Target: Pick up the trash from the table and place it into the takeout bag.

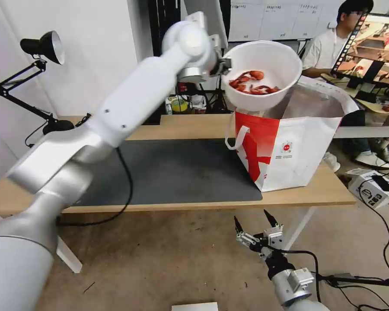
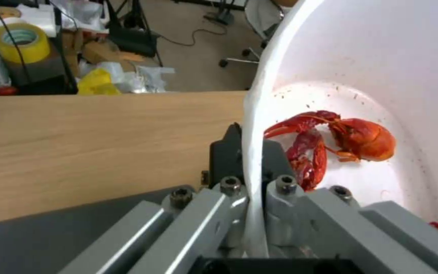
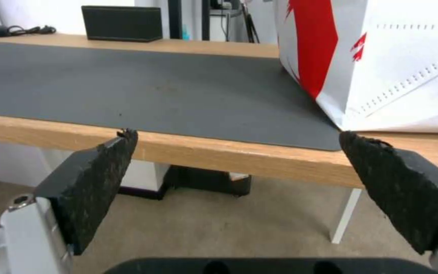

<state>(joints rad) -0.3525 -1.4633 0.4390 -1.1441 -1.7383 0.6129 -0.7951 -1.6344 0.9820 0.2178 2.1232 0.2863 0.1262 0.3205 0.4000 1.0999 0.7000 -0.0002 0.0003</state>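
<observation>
My left gripper (image 1: pixel 224 67) is shut on the rim of the white bowl (image 1: pixel 263 73) and holds it tilted in the air above the back left part of the open takeout bag (image 1: pixel 289 147). Red shellfish scraps (image 1: pixel 253 84) lie inside the bowl. In the left wrist view the fingers (image 2: pixel 275 160) pinch the bowl's (image 2: pixel 371 57) thin wall, with a red crayfish (image 2: pixel 361 139) just past them. The bag stands on the right end of the table (image 1: pixel 324 190), partly on the dark grey mat (image 1: pixel 173 172). My right gripper (image 1: pixel 253 220) is held open in front of the table's front edge, facing the bag (image 3: pixel 407 57).
A black desk lamp (image 1: pixel 43 47) stands at the table's far left, and its cable (image 1: pixel 125 190) loops over the front edge. A black box (image 3: pixel 121 23) sits at the back of the table. Cartons and cables (image 1: pixel 371 185) lie on the floor to the right.
</observation>
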